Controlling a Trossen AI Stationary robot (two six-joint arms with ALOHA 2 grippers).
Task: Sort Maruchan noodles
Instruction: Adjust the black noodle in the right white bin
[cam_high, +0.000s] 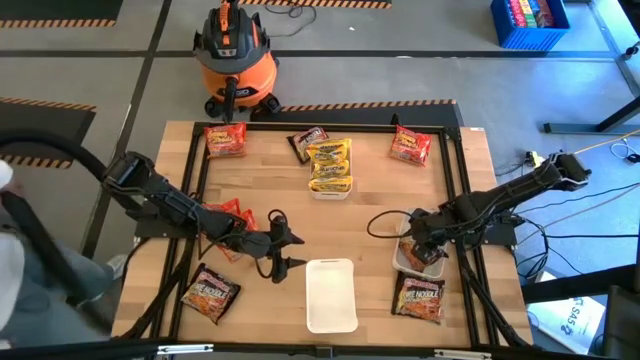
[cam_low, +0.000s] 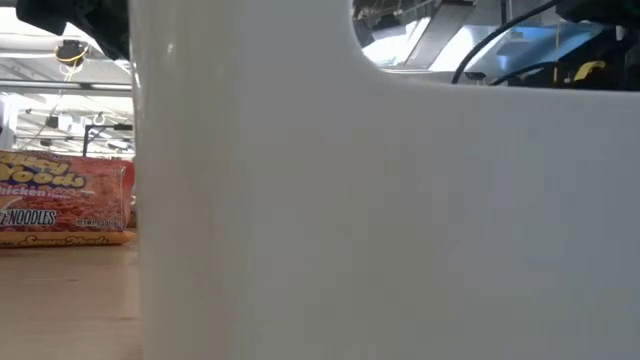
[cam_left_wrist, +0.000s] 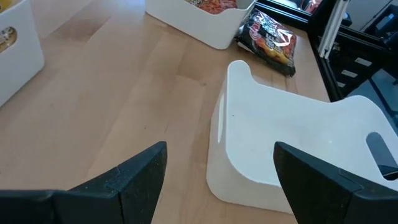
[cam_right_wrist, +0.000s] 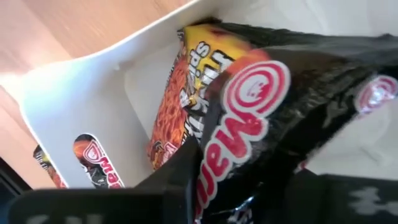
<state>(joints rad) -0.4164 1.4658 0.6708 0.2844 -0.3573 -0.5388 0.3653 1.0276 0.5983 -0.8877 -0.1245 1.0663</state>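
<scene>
Two arms are at work from where I stand, and the left gripper (cam_high: 283, 248) hangs with its fingers spread wide and nothing between them, just beside the near-side empty white tray (cam_high: 331, 293), with red packets (cam_high: 226, 213) behind its wrist and a dark packet (cam_high: 209, 292) nearer the table edge. Ahead of it a tray of yellow packets (cam_high: 330, 165) sits mid-table, with a dark packet (cam_high: 307, 141) touching it and red ones (cam_high: 224, 139) at the far corners. Over on the right, the right gripper (cam_high: 424, 247) is down in the right-hand white tray (cam_right_wrist: 74, 93), its fingers clamped on a dark Maruchan packet (cam_right_wrist: 280, 112). To do this well, I'd say it should lower the packet flat onto the tray floor and only then let go, so it doesn't catch the tray wall. One more dark packet (cam_high: 419, 298) lies just beside that tray, close enough to be nudged.
</scene>
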